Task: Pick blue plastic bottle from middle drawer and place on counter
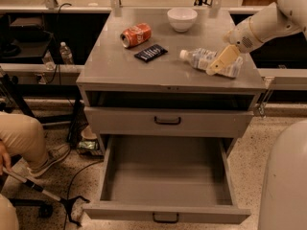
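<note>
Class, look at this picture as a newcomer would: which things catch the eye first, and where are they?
A white robot arm reaches in from the right, its gripper at the blue plastic bottle, which lies on its side near the counter's right edge. Below, the open drawer gapes empty. A red soda can lies on its side at the counter's back left.

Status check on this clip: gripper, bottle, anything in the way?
Gripper at the blue plastic bottle, right side of counter. Bottle lying down on counter. Nothing blocking: soda can, bowl well apart.
</note>
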`<state>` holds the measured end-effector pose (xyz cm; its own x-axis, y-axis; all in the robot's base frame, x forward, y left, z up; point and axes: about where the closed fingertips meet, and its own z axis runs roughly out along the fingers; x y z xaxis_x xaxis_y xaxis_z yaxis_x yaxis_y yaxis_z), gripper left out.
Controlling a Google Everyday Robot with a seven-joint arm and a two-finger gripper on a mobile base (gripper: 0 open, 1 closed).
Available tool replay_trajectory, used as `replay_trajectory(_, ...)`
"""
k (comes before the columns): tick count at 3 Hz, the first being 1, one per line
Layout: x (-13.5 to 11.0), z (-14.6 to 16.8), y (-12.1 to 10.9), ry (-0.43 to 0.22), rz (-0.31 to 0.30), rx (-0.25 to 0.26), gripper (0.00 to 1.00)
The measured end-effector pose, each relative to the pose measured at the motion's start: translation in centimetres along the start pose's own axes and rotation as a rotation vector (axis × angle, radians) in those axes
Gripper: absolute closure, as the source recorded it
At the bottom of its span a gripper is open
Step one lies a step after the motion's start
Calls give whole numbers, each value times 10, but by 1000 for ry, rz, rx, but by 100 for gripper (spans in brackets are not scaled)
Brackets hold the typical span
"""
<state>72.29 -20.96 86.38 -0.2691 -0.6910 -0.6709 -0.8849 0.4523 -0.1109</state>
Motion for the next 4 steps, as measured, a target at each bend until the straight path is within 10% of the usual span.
replay_trajectory(2,11,-28,-7,-14,21,74,0)
replay_trajectory(4,56,-129,-17,-96,95,323,0)
